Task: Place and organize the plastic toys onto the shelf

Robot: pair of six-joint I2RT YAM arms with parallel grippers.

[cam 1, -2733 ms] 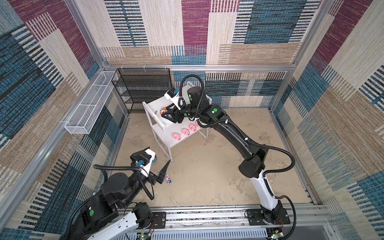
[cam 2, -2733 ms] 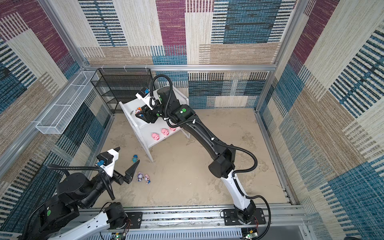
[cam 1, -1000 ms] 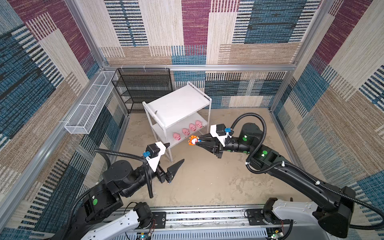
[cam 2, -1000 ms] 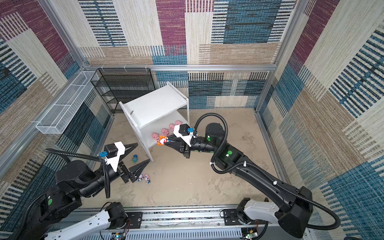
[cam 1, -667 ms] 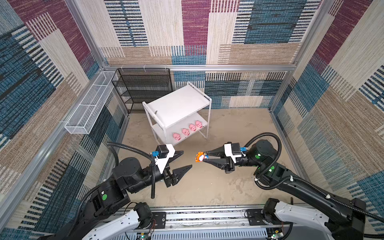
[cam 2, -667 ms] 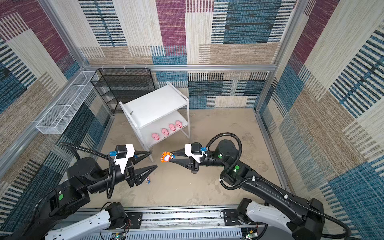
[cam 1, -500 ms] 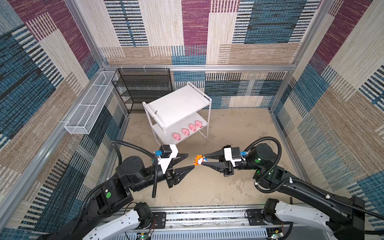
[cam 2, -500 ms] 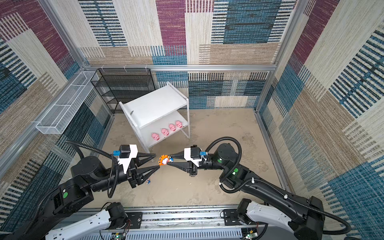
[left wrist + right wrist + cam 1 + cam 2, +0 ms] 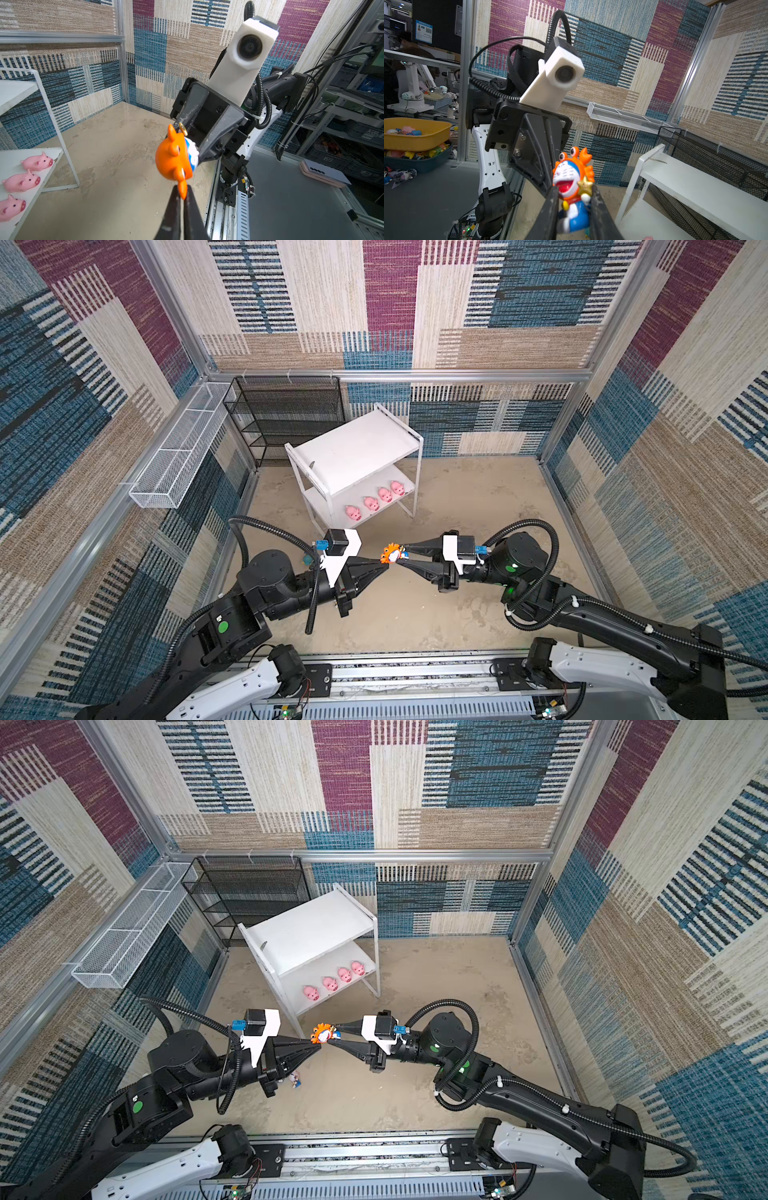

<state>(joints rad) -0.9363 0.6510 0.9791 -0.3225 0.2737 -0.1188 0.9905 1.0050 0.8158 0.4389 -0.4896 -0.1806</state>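
Two grips now on the orange-hooded figurine (image 9: 392,553), mid-air near the shelf (image 9: 357,448): clamped at the body by the right gripper (image 9: 574,187), freshly pinched at a hood nub by the left gripper (image 9: 182,187), open a second ago. Likely a handover before shelving.

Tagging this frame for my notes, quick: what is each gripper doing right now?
Left gripper: closed, pinching an orange prong of the orange-hooded figurine.
Right gripper: closed on that figurine's body.
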